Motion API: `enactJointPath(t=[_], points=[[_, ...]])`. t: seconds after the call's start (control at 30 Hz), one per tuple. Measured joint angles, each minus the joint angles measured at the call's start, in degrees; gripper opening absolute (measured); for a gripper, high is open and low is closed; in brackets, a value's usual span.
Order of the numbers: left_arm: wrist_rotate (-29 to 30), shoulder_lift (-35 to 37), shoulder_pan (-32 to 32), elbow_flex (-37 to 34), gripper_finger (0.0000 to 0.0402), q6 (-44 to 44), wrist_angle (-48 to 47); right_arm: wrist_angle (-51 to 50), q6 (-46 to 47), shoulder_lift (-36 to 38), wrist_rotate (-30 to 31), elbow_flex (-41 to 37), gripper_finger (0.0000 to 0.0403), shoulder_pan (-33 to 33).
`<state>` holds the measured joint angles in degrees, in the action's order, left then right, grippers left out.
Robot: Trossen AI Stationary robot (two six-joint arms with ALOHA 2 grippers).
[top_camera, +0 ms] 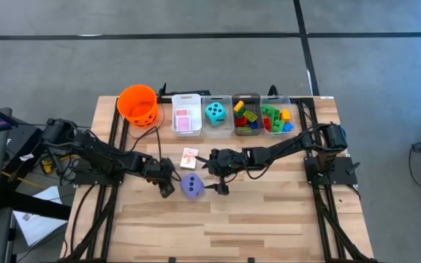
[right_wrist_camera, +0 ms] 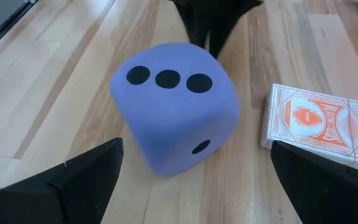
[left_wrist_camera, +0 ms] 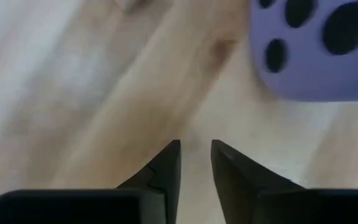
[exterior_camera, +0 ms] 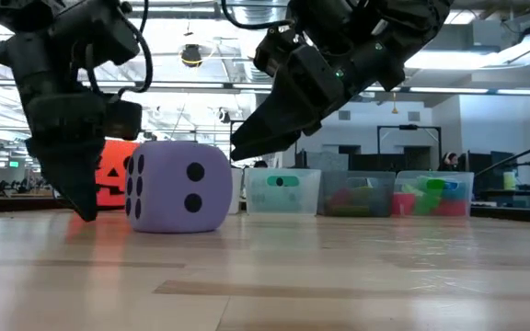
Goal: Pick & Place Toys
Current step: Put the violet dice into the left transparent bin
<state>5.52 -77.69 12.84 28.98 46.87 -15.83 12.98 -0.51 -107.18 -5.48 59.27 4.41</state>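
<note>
A purple die point(top_camera: 191, 185) with black dots rests on one face on the wooden table, and also shows in the low view point(exterior_camera: 178, 187). My right gripper point(right_wrist_camera: 196, 146) is open wide on the die's right side, slanting down, both fingers still short of the die point(right_wrist_camera: 176, 106) without touching it. My left gripper point(left_wrist_camera: 194, 146) stands just left of the die point(left_wrist_camera: 319, 46), pointing steeply down at bare wood. Its fingers are a narrow gap apart with nothing between them. A pack of red-backed playing cards point(right_wrist_camera: 319, 121) lies flat beyond the die.
Along the far edge stand an orange bucket point(top_camera: 138, 104), a white bin point(top_camera: 186, 117) with a pink card, a clear bin holding a teal die point(top_camera: 215, 112), and two clear bins of coloured bricks point(top_camera: 246, 117) point(top_camera: 277, 118). Bare wood lies toward the near edge.
</note>
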Motion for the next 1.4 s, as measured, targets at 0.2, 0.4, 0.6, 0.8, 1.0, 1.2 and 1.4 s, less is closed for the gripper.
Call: enactJointPath(t=[0.2,0.4,0.6,0.8,1.0,1.2,1.4], points=[[-8.6,0.0,0.5,0.0,0.0029,3.0,10.5,-0.1,0.0,0.0,0.0,0.0,0.04,0.0],[-9.8,0.0,1.6,0.1,0.0003,3.0,17.2,0.0,0.0,0.0,0.0,0.0,0.04,0.0],[-2.0,0.0,1.2,0.1,0.0001,3.1,16.9,0.0,0.0,0.0,0.0,0.0,0.04,0.0],[0.4,0.0,-0.4,0.1,0.0,3.1,18.4,0.0,0.0,0.0,0.0,0.0,0.04,0.0],[0.5,0.0,-0.9,0.1,0.0,3.1,20.3,0.0,0.0,0.0,-0.4,0.0,0.04,0.1],[1.3,0.0,-0.9,0.1,0.0,3.1,20.3,0.0,0.0,0.0,-0.5,0.0,0.04,0.1],[3.1,0.0,-0.9,0.0,0.0,3.1,20.7,-0.2,-1.8,0.0,-0.6,0.0,0.04,1.4]])
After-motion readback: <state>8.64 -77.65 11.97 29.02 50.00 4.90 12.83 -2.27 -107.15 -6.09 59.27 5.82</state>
